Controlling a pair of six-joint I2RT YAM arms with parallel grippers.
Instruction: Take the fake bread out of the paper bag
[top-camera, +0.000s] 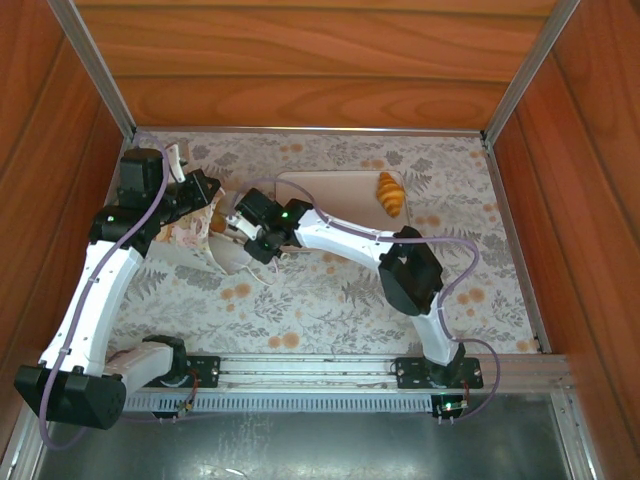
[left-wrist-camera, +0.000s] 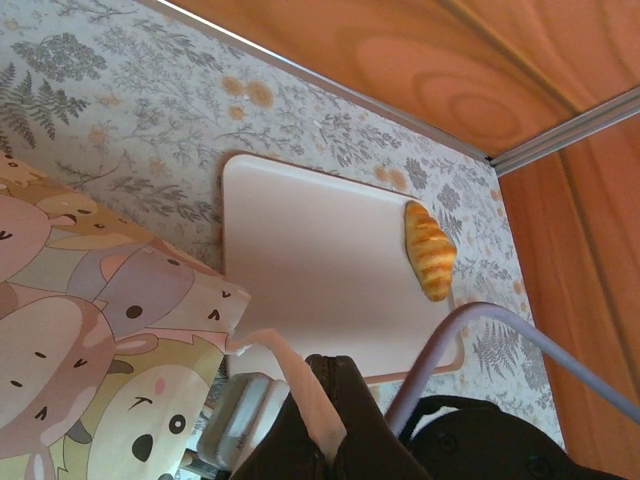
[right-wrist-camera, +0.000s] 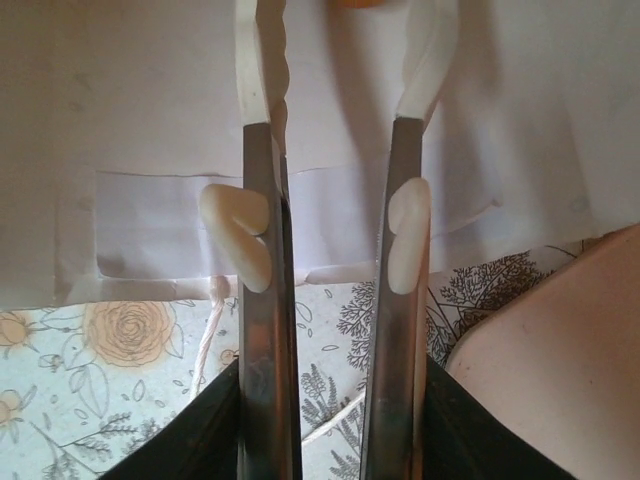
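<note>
The paper bag lies on its side at the left of the table, its cartoon-printed side facing the left wrist camera. My left gripper is shut on the bag's pale handle strip. My right gripper reaches into the bag's white inside with its jaws apart. A small orange piece of fake bread shows between the fingertips at the frame's top edge; contact is unclear. A golden croissant lies on the pink tray.
Wooden walls with metal rails enclose the floral table on three sides. The tray sits just right of the bag. The right arm's elbow hangs over the middle right. Both arm bases stand along the near rail.
</note>
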